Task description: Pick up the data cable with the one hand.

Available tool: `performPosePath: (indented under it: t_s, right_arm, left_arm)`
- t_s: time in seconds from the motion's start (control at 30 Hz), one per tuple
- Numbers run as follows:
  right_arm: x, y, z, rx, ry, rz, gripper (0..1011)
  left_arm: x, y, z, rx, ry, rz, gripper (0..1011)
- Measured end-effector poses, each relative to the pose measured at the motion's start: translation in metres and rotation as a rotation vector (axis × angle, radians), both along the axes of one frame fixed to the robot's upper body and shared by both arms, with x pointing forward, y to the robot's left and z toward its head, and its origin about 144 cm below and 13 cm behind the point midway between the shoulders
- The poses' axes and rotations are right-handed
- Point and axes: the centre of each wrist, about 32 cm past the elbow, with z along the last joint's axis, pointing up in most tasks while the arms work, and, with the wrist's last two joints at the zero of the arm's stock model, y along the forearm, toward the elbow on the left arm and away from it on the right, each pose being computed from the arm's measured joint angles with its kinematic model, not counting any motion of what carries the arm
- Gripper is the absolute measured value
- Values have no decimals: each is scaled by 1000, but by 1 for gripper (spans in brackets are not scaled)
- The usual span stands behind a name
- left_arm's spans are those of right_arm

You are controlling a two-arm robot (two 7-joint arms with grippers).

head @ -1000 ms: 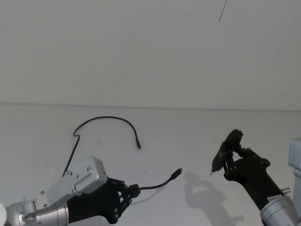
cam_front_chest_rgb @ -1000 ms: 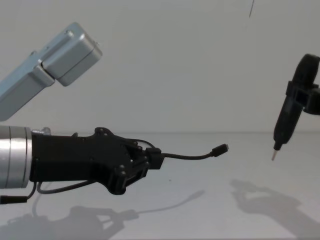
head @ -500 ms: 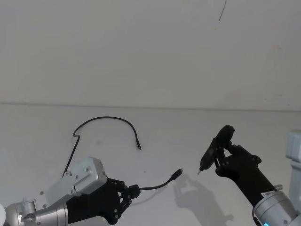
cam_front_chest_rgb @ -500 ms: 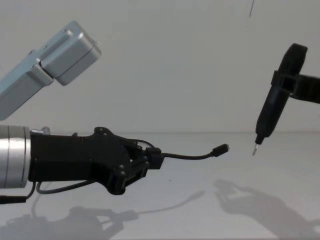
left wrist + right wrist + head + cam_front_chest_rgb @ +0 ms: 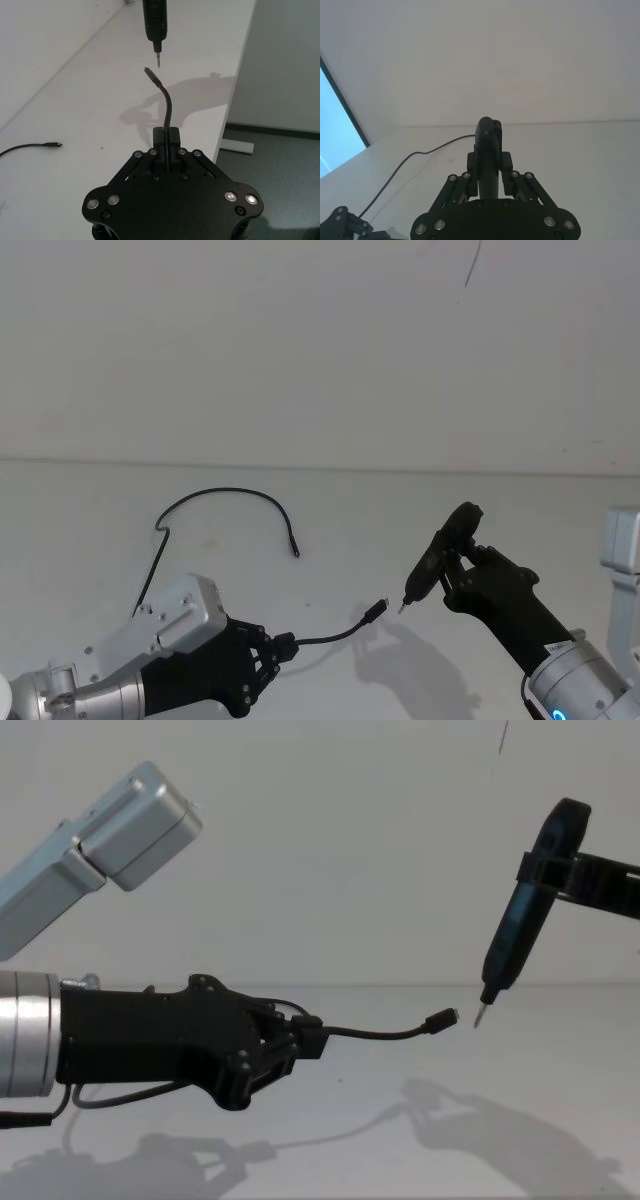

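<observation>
- Right, starting at the left: the left gripper (image 5: 283,645) sits low and near the robot's body, its short fingers (image 5: 172,136) pinched onto the data cable (image 5: 330,634) just behind one plug.
- The held stub of cord stands out of that grip and points toward the right arm, arching up slightly over the table (image 5: 90,530), with the free plug (image 5: 440,1018) hanging in the air at its end.
- Behind the gripper the rest of the cord trails back along the table in a loop, and its other plug (image 5: 295,553) lies flat on the surface, farther from the robot than the grip.
- So the cable is already in the left gripper's keeping; I judge the pick itself looks done, with only the tail left on the table.
- Moving right: the pen-shaped tool (image 5: 515,928) is tilted, metal tip down and toward the left, and that tip hangs just beside the free plug, apart from it.
- Farthest right, the right gripper (image 5: 489,170) is clamped around the tool's body.
- The line that matters runs plug to tip, nearly end to end; a slight wobble of the springy cord could, I reckon, knock that alignment off.
</observation>
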Motion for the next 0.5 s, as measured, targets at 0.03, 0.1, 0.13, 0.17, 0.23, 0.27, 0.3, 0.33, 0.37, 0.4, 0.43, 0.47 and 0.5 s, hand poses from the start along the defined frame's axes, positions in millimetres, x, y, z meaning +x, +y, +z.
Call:
performPosePath:
  t_s: [0.03,0.1,0.13,0.17,0.23,0.27,0.3,0.33,0.37,0.4,0.43,0.47,0.5]
  right_arm:
    - [0,0,0,2,1,2,269]
    - [0,1,0,5,1,5,269]
    - [0,1,1,7,0,7,269]
    - [0,1,1,7,0,8,269]
    - [0,2,1,8,-1,10,269]
    - [0,2,1,8,-2,11,269]
    - [1,3,1,8,-5,12,269]
    - [1,3,0,8,-5,12,269]
    - [1,3,0,7,-7,12,269]
    - [1,4,0,7,-8,12,269]
    - [2,4,-1,7,-10,11,269]
    - [2,4,-1,6,-11,11,269]
    - [2,5,-1,6,-13,10,269]
  left_arm:
    - [0,0,0,0,0,0,51]
    - [0,0,0,0,0,0,51]
    - [0,0,0,0,0,0,51]
    - [0,0,0,0,0,0,51]
    - [0,0,0,0,0,0,51]
    - [0,0,0,0,0,0,51]
    - [0,0,0,0,0,0,51]
    - [0,0,0,0,0,0,51]
    - [0,0,0,0,0,0,51]
    - [0,0,0,0,0,0,51]
    - [0,0,0,0,0,0,51]
    - [0,0,0,0,0,0,51]
    - [0,0,0,0,0,0,51]
